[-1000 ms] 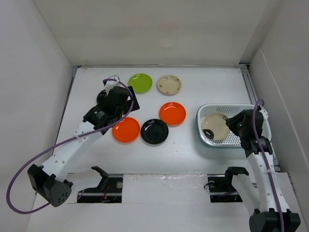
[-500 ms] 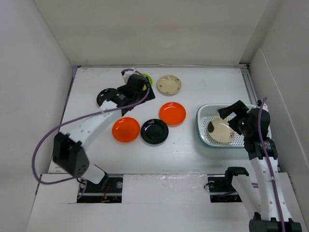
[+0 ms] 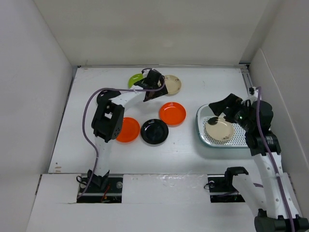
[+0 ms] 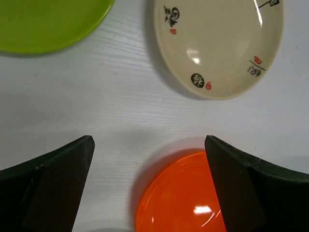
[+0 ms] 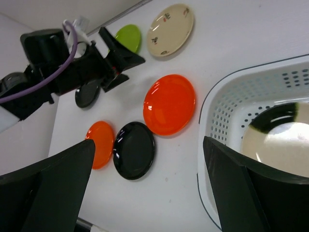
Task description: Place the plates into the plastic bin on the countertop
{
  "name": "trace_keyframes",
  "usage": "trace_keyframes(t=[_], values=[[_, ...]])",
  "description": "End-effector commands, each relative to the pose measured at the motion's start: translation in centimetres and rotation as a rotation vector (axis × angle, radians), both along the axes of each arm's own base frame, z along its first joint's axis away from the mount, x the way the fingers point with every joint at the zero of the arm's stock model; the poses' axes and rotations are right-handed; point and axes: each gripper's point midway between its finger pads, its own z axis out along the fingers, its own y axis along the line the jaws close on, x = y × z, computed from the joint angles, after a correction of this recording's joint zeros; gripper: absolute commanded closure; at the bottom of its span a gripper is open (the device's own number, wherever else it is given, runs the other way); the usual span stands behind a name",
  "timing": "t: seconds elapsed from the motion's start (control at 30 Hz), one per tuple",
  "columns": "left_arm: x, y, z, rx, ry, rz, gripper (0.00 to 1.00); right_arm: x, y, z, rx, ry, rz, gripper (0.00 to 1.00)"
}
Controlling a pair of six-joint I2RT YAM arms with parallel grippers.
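Six plates lie on the countertop (image 3: 193, 159): lime green (image 3: 133, 79), cream (image 3: 173, 84), orange (image 3: 172, 113), glossy black (image 3: 154, 131), a second orange and a second black. My left gripper (image 3: 149, 88) hovers open between green and cream; its wrist view shows green (image 4: 48, 21), cream (image 4: 219, 43) and orange (image 4: 181, 193) below my empty left gripper (image 4: 148, 145). A cream plate with a dark patch (image 3: 219, 129) lies in the plastic bin (image 3: 200, 126). My right gripper (image 3: 223, 106) hangs open over the bin's far left; the right gripper (image 5: 148, 145) holds nothing.
White walls bound the countertop on three sides. The second black plate (image 3: 103, 96) sits left of the left arm. The bin (image 5: 208, 108) stands by the right wall, with bare perforated floor (image 3: 251, 137) right of its plate (image 5: 280, 142). The left arm partly covers the left orange plate.
My right gripper opened and let go of the dark-patched cream plate, which now lies flat in the bin. The left arm swung right and farther back, from the left orange plate to between green and cream.
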Motion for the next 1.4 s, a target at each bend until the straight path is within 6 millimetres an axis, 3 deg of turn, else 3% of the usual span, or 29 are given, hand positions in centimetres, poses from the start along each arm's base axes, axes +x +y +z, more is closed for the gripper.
trace_keyframes(t=[0.0, 0.13, 0.17, 0.37, 0.43, 0.6, 0.67, 0.73, 0.8, 0.83, 0.9, 0.93, 1.03, 1.07, 1.17, 1.33, 1.37], values=[[3.4, -2.1, 3.5, -0.110, -0.100, -0.017, 0.00, 0.5, 2.5, 1.9, 0.031, -0.094, 0.148, 0.01], [5.2, -2.6, 2.4, -0.183, -0.086, 0.001, 0.04, 0.5, 3.4, 2.3, 0.040, -0.120, 0.176, 0.01], [5.5, -2.2, 1.8, -0.195, -0.069, 0.013, 0.10, 0.2, 3.6, 2.1, 0.041, -0.120, 0.187, 0.01], [7.5, -3.1, 0.9, -0.214, -0.053, 0.015, 0.21, 0.3, 3.4, 2.3, 0.034, -0.130, 0.165, 0.02], [7.6, -3.2, -0.6, -0.203, -0.019, 0.024, 0.26, 0.3, 3.4, 2.7, 0.043, -0.136, 0.163, 0.02], [8.1, -3.7, -0.9, -0.221, -0.012, 0.031, 0.44, 0.2, 3.4, 3.2, 0.043, -0.146, 0.163, 0.02], [8.0, -3.6, -1.9, -0.210, 0.008, 0.033, 0.47, 0.3, 3.4, 3.4, 0.043, -0.156, 0.163, 0.02], [8.2, -3.7, -1.5, -0.221, 0.003, 0.039, 0.48, 0.3, 3.4, 3.4, 0.043, -0.156, 0.163, 0.02], [7.9, -3.6, -3.1, -0.206, 0.031, 0.042, 0.56, 0.3, 3.4, 3.8, 0.043, -0.165, 0.163, 0.02], [8.2, -3.7, -2.4, -0.211, 0.021, 0.041, 0.61, 0.3, 3.4, 3.8, 0.043, -0.165, 0.163, 0.02], [8.1, -3.7, -3.7, -0.198, 0.045, 0.044, 0.77, 0.5, 3.5, 3.8, 0.043, -0.165, 0.163, 0.02], [7.9, -3.8, -4.1, -0.197, 0.062, 0.038, 0.81, 0.4, 3.6, 4.2, 0.045, -0.174, 0.172, 0.02], [8.2, -4.2, -4.2, -0.209, 0.057, 0.029, 1.00, 0.3, 3.6, 4.7, 0.046, -0.183, 0.173, 0.02], [7.8, -4.0, -4.8, -0.202, 0.070, 0.031, 1.00, 0.3, 3.6, 4.7, 0.046, -0.183, 0.173, 0.02], [8.0, -4.3, -4.1, -0.221, 0.052, 0.021, 1.00, 0.3, 3.6, 4.7, 0.046, -0.183, 0.173, 0.04], [8.8, -5.0, 1.0, -0.276, -0.052, -0.022, 1.00, 0.9, 3.5, 3.9, 0.043, -0.163, 0.163, 0.04], [9.1, -5.4, 3.4, -0.297, -0.102, -0.046, 1.00, 1.2, 3.5, 3.6, 0.035, -0.156, 0.165, 0.04]])
